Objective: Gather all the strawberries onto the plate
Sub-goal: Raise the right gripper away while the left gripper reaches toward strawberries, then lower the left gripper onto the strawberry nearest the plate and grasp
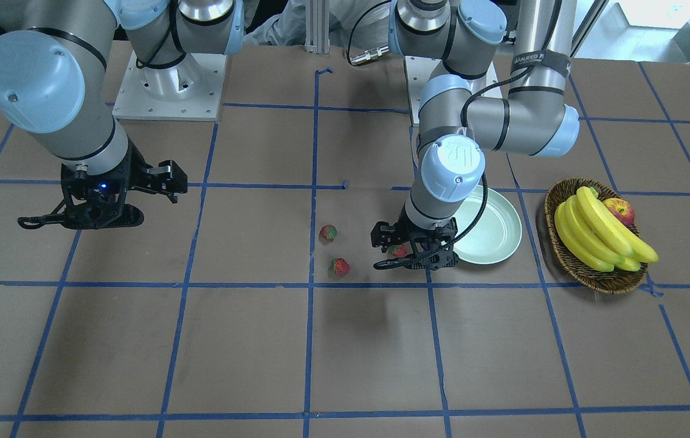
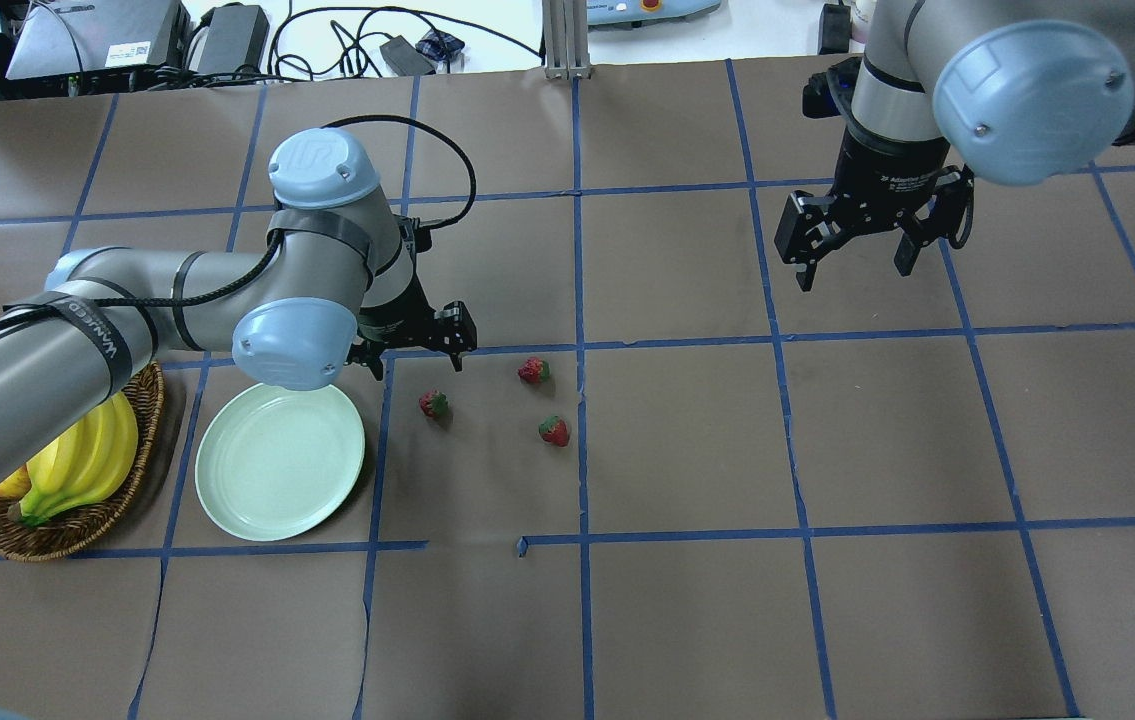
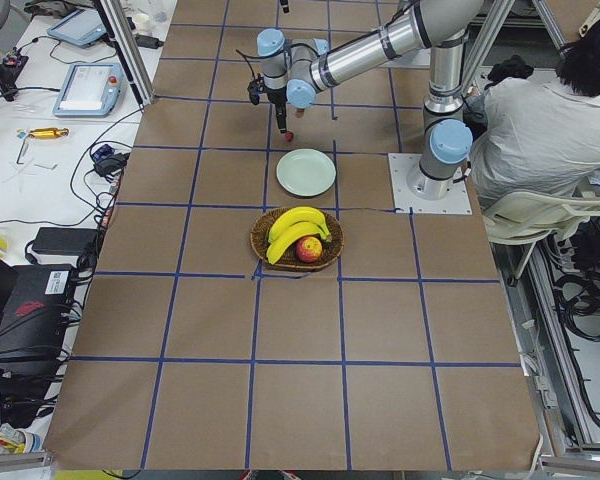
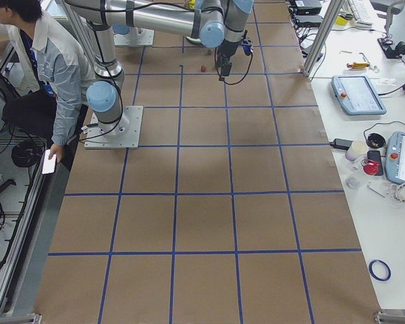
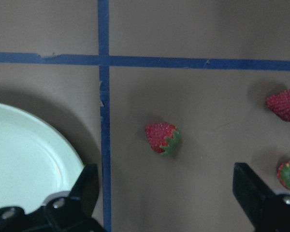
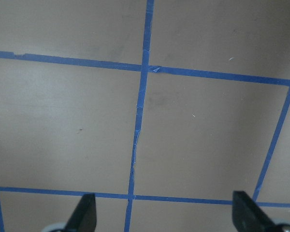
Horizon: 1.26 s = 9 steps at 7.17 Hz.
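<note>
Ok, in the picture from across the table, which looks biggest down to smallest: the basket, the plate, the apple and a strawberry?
1. basket
2. plate, though part of it is covered
3. apple
4. strawberry; the other strawberries look about the same size, so I won't rank them against each other.

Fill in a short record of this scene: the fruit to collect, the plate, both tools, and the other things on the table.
strawberries: three, all lying on the table
plate: empty, between the basket and the strawberries
left tool: open, above the strawberry nearest the plate, holding nothing
right tool: open, above the table, apart from the strawberries
basket: holds bananas and an apple
progress: no strawberry in the plate yet
</note>
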### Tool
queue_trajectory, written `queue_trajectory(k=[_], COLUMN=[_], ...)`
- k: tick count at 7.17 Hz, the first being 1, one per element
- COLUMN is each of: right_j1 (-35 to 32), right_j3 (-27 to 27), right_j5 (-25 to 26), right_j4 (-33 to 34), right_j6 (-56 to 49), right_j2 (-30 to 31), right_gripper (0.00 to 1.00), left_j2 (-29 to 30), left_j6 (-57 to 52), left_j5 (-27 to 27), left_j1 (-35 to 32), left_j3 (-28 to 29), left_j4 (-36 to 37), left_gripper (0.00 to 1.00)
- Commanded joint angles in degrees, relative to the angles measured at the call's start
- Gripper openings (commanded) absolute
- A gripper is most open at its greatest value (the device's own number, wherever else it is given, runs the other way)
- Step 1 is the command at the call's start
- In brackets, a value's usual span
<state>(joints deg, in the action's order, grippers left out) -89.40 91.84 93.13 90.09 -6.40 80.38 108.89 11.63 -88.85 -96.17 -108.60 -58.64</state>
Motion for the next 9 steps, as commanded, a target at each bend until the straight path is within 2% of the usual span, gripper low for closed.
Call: queue_trajectory(k=[1,3,6,8,9], right_j1=[0.1,0.0,0.0,-0.1,-0.1], right_j3=[1.8,2.4,2.6,4.4,5.5], right_j5=[0.1,-0.2,-0.4,-0.4,-0.3], right_j4=[0.5,0.6,0.7,3.3,4.6], right_j6=[0.1,0.2,0.2,0.6,0.2], right_j2=[-0.1,-0.1,-0.2,-0.5,-0.5], right_gripper=[1.00,1.00,1.00,1.00,1.00], left_j2=[3.8,5.5,4.7,4.1,4.3], left_j6=[1.5,3.3,5.3,5.3,6.1], left_j5=[0.2,0.1,-0.5,-0.8,-0.4], left_j1=[-0.1,-0.7,-1.3,-1.4,-1.4], left_j3=[0.0,0.0,0.2,0.2,0.2], left_j4=[3.2,3.2,2.2,-0.5,-0.8], left_gripper=[0.91,0.72,0.71,0.71,0.55])
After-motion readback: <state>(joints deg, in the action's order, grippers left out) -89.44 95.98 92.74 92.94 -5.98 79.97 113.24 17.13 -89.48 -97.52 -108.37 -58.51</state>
